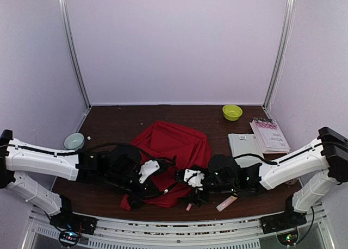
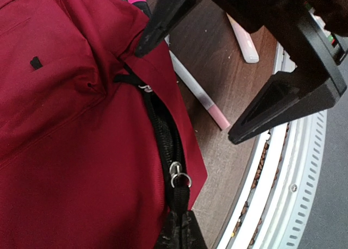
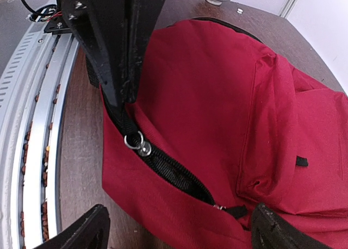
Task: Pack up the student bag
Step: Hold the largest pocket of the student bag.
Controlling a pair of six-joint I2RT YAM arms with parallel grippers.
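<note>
student bag [image 1: 179, 143], zipper end [image 2: 177, 190] in left pincer [image 2: 178, 227] (clamped)

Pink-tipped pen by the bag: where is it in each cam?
Top external: pen at the red bag's near right corner.
Left wrist: centre, lying on the table along the bag's edge.
Right wrist: not in view.
Shared landmark: the red bag, in all three.

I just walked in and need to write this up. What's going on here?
Two robot arms are working on the red bag. The left hand is shut on the black zipper pull at the bag's near edge. The right hand hangs open, straddling the zipper and holding nothing. The stretch of zipper in view looks closed. Pens and books lie out on the table.
</note>
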